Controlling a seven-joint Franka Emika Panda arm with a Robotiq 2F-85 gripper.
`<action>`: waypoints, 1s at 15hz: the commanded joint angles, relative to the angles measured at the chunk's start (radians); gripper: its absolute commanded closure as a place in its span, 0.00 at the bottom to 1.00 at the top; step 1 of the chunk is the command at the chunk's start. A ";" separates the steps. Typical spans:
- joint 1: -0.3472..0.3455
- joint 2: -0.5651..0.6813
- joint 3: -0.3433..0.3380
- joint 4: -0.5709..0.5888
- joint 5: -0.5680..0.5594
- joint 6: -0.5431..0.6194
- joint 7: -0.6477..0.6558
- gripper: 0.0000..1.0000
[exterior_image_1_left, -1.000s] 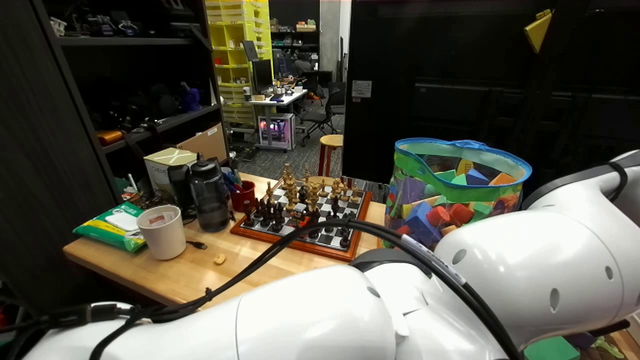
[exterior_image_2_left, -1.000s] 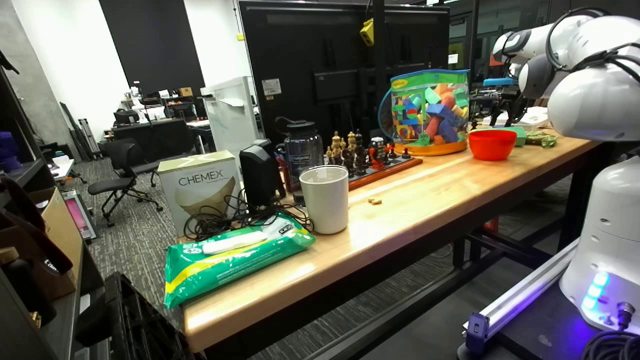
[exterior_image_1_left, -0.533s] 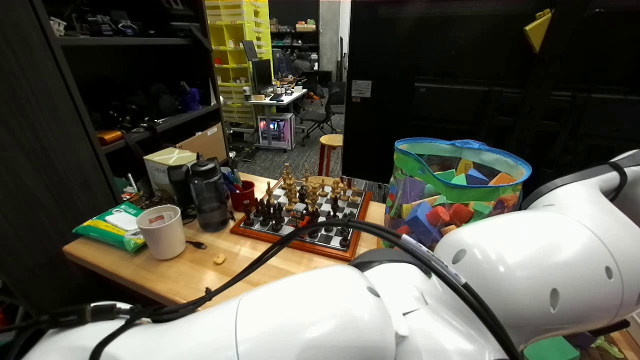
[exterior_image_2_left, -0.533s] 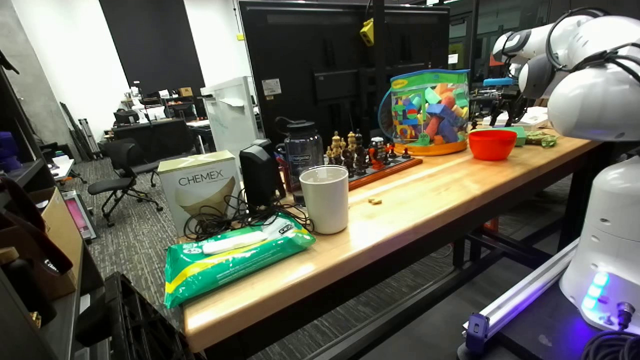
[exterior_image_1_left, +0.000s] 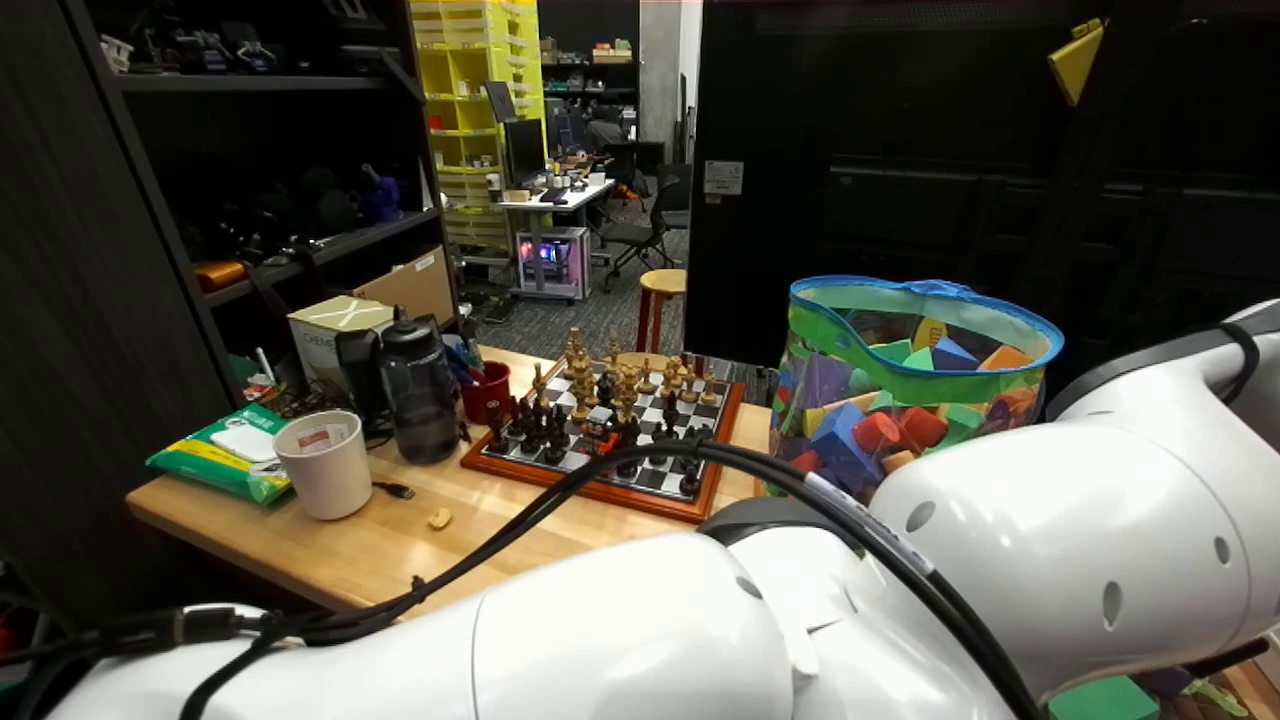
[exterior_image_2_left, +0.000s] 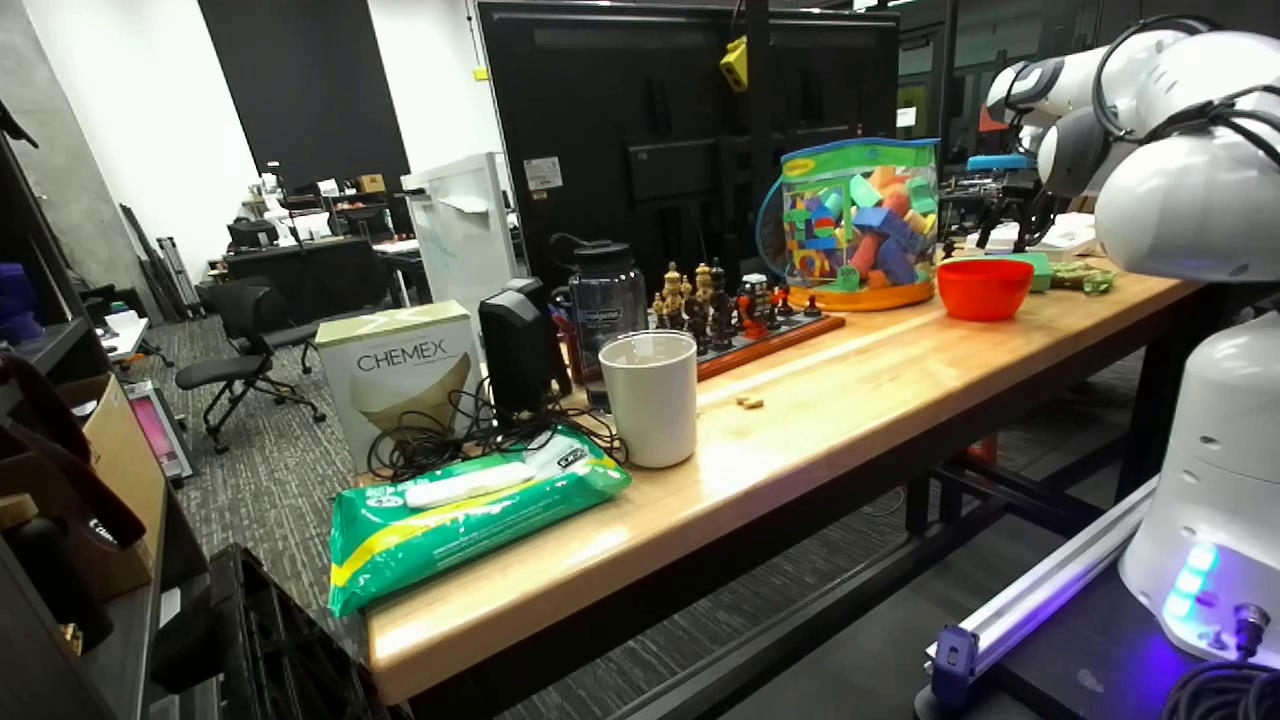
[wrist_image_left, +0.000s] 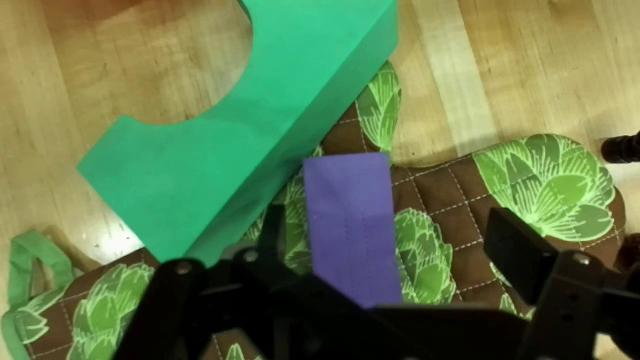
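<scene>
In the wrist view my gripper (wrist_image_left: 396, 237) stands open above a purple block (wrist_image_left: 350, 210). The block lies between the fingers, nearer the left one, with visible gaps on both sides. Beneath it spreads a brown quilted mitt (wrist_image_left: 435, 192) with a green leaf print. A green arch-shaped block (wrist_image_left: 280, 110) rests against the mitt, partly over its edge, close to the left finger. The block's lower end is hidden behind the gripper body. In an exterior view the gripper (exterior_image_2_left: 1003, 235) hangs over the green block (exterior_image_2_left: 1040, 270) and the mitt (exterior_image_2_left: 1085, 277).
A red bowl (exterior_image_2_left: 985, 290) stands beside the green block. Farther along the table are a clear bag of foam blocks (exterior_image_2_left: 860, 225), a chessboard (exterior_image_1_left: 650, 475), a white cup (exterior_image_2_left: 648, 400), a bottle (exterior_image_2_left: 608, 300) and a wipes pack (exterior_image_2_left: 480, 515). A dark turned piece (wrist_image_left: 620, 150) lies beside the mitt.
The gripper's fingers have spread wider apart, seen in an exterior view. The arm has shifted only very slightly, and the objects on the table look unmoved.
</scene>
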 joint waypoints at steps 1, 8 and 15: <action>-0.023 -0.052 0.022 -0.022 0.008 -0.006 -0.039 0.00; -0.090 -0.138 0.054 -0.022 0.037 -0.037 -0.135 0.00; -0.110 -0.184 0.057 -0.030 0.035 -0.067 -0.251 0.00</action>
